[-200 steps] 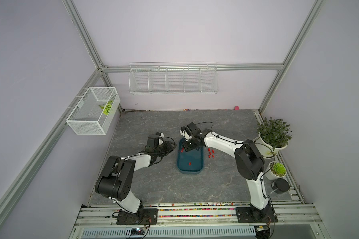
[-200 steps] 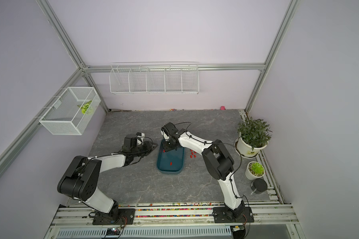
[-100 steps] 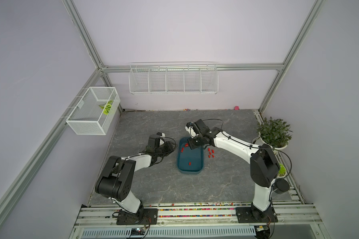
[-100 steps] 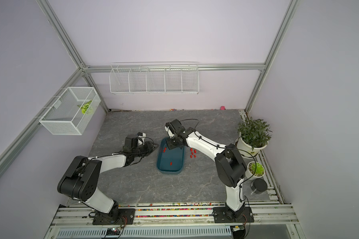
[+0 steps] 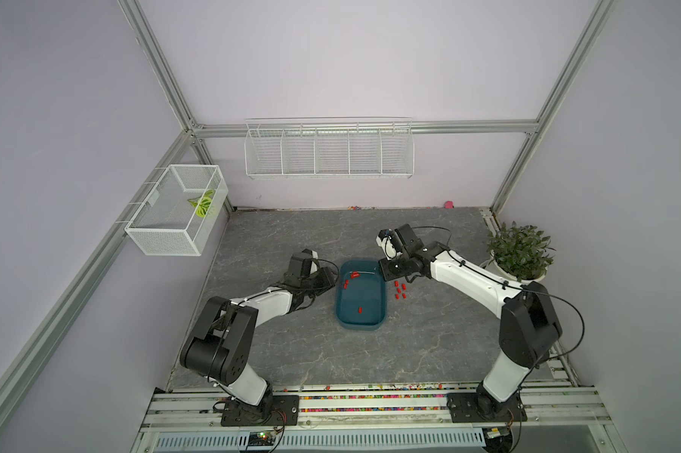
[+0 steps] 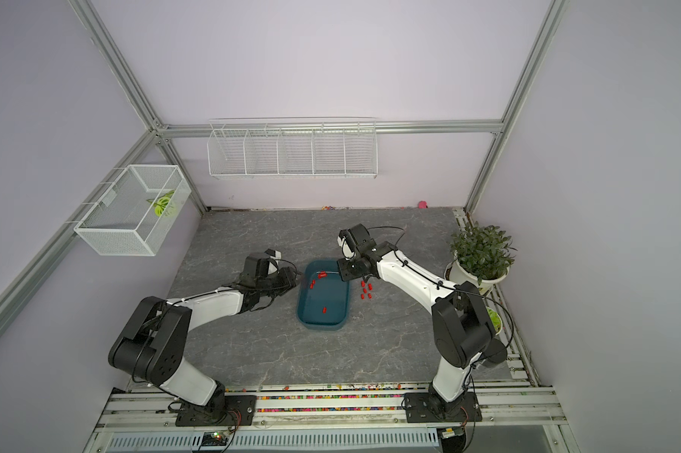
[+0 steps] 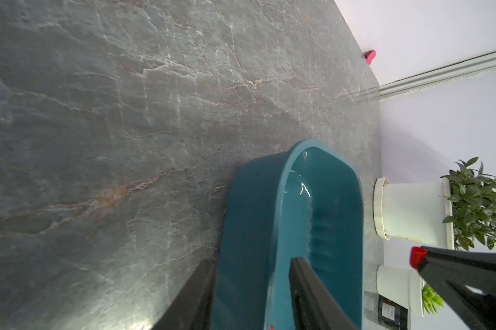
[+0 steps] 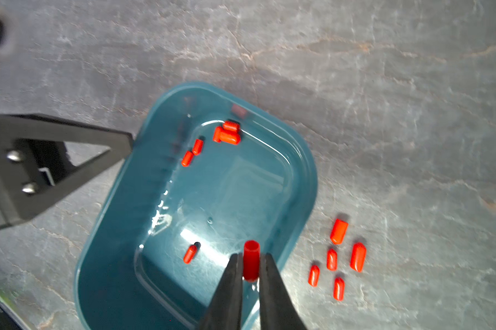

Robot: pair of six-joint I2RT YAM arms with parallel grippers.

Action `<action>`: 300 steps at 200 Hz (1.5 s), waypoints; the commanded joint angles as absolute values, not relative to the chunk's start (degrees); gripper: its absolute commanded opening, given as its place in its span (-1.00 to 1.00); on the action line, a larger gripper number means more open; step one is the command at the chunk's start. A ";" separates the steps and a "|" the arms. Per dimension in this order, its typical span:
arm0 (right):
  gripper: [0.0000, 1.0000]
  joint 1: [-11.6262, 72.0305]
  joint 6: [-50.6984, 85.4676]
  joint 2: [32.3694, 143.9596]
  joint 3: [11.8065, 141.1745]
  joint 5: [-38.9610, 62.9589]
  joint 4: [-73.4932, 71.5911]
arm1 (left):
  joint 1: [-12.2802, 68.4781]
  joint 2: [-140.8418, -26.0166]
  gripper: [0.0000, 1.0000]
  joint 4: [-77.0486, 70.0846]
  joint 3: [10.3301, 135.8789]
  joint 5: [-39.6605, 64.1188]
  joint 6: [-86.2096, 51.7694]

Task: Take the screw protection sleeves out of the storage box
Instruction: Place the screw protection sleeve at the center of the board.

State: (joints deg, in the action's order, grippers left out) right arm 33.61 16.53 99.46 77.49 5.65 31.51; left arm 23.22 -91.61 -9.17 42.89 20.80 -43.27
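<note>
Right claw [image 8: 250, 257] grips a sleeve [image 8: 251, 264] above the box [image 8: 312, 183], likely next to release it among those on the desk [image 8: 384, 114]; left claw [image 7: 252, 260] straddles box wall, grip unclear.

The counter [image 5: 291, 243] is a grey slab veined like marble, pale cracks running across it. Near its middle sits the storage box [image 5: 360, 326], a teal tub with rounded corners, flat on the stone. Just beside the box's long wall, on the right arm's side, a small cluster of red screw protection sleeves [image 5: 400, 290] lies loose on the slab, none touching. Well beyond the box, against the back wall, rest a pink object [image 5: 448, 204] and a few tiny coloured bits [image 5: 355, 208].
</note>
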 commanded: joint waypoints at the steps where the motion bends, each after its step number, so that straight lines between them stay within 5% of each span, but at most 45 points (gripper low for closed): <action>1: -0.67 32.37 15.34 96.31 75.16 5.45 31.79 | 24.31 -91.86 -0.06 -5.54 45.80 18.25 -41.11; 80: -0.67 29.05 15.42 93.19 69.38 7.03 30.72 | 25.67 -92.28 -0.22 -1.31 48.14 14.82 -40.38; 300: -0.64 24.34 16.86 100.64 62.25 3.09 26.49 | 26.54 -94.05 -0.24 1.01 50.31 14.06 -39.72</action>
